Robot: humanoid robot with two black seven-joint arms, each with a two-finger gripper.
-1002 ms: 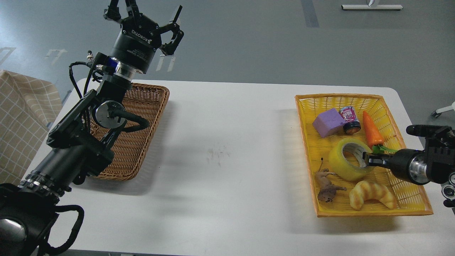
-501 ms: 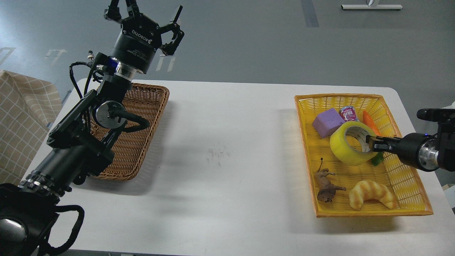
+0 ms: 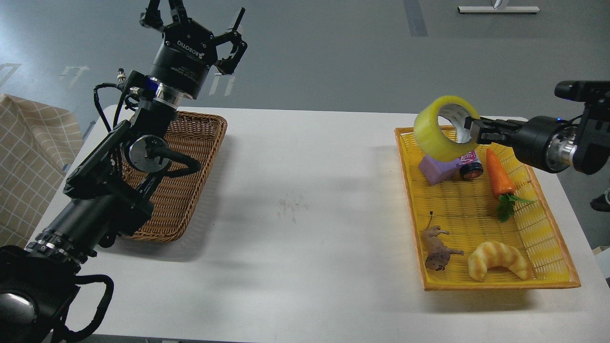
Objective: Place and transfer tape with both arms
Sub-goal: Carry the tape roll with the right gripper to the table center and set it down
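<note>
A white desk [image 3: 305,200] with rounded corners stands on a grey floor [image 3: 333,52] marked with pale tape lines; a checked cloth [image 3: 28,162] hangs at the left edge. A brown wicker basket [image 3: 190,162] sits at the desk's left, a yellow basket [image 3: 538,238] at its right, holding a purple block [image 3: 436,169], a small can [image 3: 471,167], a toy carrot [image 3: 498,176], a toy animal [image 3: 438,247] and a bread toy [image 3: 498,259].

The right tool [image 3: 472,131] pinches the wall of the tape [image 3: 441,127], one finger inside the core. Half a second ago the roll hung low over the basket's middle; now it is raised above the basket's far left corner, leaving the whole carrot in view. The left tool [image 3: 193,24] is held high with fingers spread wide, unchanged.
</note>
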